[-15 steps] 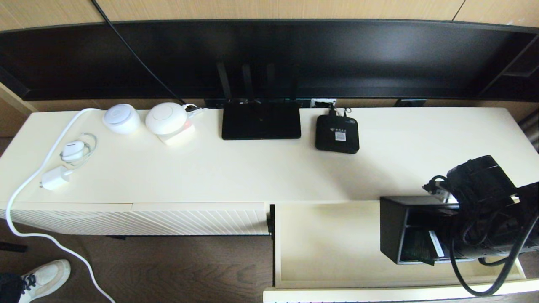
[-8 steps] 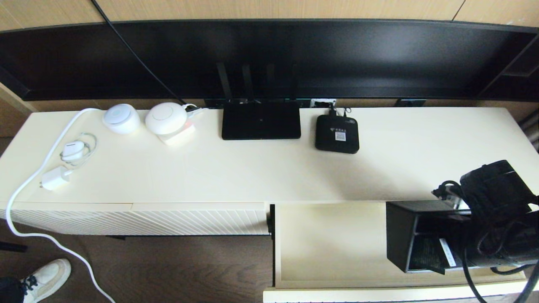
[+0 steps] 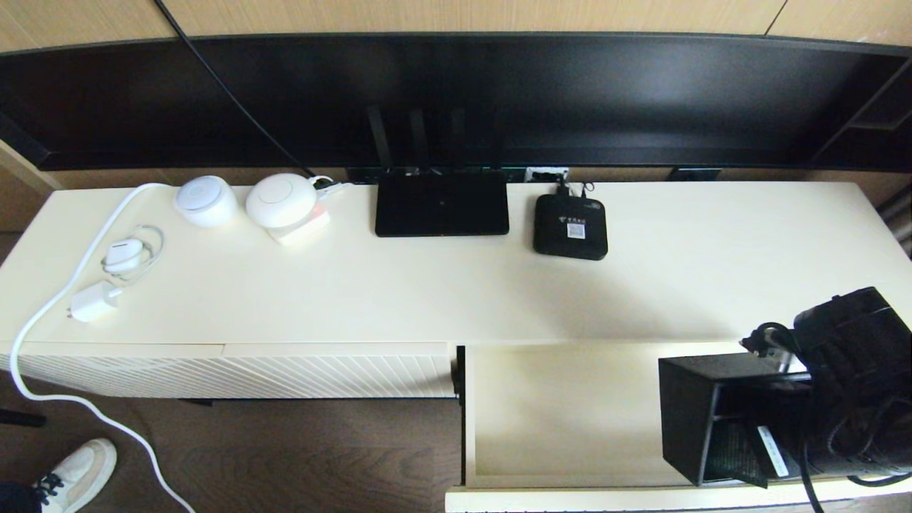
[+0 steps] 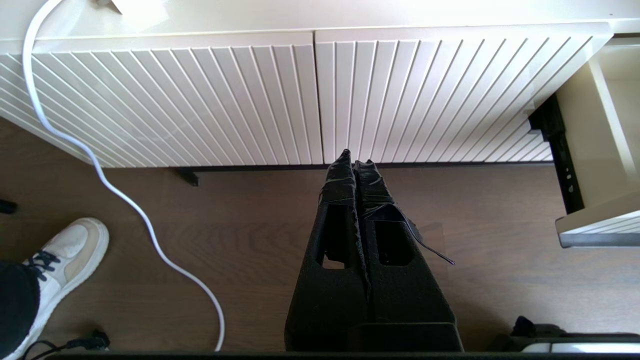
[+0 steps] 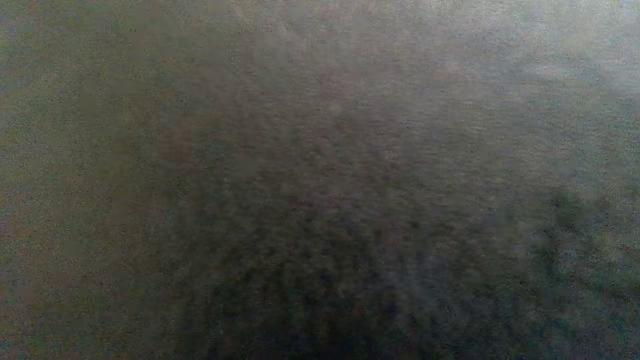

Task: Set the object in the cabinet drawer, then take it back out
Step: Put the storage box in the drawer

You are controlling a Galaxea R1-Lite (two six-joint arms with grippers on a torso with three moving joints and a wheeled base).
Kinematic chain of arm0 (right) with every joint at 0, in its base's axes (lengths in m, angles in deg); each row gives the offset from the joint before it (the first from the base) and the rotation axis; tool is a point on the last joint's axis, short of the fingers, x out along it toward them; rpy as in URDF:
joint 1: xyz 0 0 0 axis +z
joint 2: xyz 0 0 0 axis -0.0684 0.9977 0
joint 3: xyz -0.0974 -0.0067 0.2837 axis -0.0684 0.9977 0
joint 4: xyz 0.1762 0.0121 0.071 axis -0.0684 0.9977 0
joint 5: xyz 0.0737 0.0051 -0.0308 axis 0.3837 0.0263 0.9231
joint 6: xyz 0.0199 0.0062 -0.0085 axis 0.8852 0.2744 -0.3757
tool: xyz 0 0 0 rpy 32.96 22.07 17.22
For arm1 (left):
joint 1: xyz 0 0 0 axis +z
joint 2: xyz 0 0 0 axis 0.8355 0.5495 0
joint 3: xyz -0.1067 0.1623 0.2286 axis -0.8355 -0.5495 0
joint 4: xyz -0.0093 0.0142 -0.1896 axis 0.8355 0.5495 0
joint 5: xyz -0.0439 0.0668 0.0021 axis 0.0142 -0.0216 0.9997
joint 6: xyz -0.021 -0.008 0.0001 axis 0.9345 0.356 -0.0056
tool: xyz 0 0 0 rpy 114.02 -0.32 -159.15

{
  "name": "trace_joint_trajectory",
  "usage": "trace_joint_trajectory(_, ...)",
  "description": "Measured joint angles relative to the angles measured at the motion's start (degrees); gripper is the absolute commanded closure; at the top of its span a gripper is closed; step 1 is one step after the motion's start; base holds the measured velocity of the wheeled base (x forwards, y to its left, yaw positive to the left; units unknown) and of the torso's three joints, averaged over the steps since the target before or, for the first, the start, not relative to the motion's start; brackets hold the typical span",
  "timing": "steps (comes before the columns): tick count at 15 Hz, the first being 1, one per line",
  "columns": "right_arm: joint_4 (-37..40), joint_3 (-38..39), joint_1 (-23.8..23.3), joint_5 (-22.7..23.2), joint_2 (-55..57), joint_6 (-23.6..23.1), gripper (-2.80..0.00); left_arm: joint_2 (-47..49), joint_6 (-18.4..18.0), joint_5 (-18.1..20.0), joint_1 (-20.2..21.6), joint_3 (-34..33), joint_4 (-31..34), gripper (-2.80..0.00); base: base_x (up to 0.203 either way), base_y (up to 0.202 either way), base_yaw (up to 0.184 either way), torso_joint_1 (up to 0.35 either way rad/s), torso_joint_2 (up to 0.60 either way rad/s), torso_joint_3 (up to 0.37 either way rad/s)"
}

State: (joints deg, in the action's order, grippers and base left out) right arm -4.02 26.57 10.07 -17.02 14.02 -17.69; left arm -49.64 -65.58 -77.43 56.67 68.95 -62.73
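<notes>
Head view: drawer [image 3: 570, 413] open, box [image 3: 695, 417] over its right end under right gripper [image 3: 805, 420], jaws hidden, can't tell. Placement unfinished, retrieval pending. Left gripper [image 4: 356, 160] parked, jaws closed.

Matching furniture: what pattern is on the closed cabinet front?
Cream with diagonal ribs, on the closed cabinet front; clearest in the left wrist view.

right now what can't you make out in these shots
- Right gripper: head view, hidden behind its own arm, and the right wrist view is all blur.
- Organizer box: head view, its right part is behind that arm.
- Cabinet drawer: head view, front cut off by the frame's lower edge.
</notes>
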Motion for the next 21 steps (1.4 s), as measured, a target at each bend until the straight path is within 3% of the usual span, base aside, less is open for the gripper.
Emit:
trace_joint_trajectory(11,5.8,1.0,1.2,-0.4,-0.8,0.0,0.00,0.0,0.0,0.0,0.0,0.0,0.0,0.00,0.000,0.000,0.000,0.000,0.00,0.000)
trace_joint_trajectory(21,3.9,3.9,1.4,0.7,0.9,0.5,0.00,0.0,0.0,0.0,0.0,0.0,0.0,0.00,0.000,0.000,0.000,0.000,0.00,0.000)
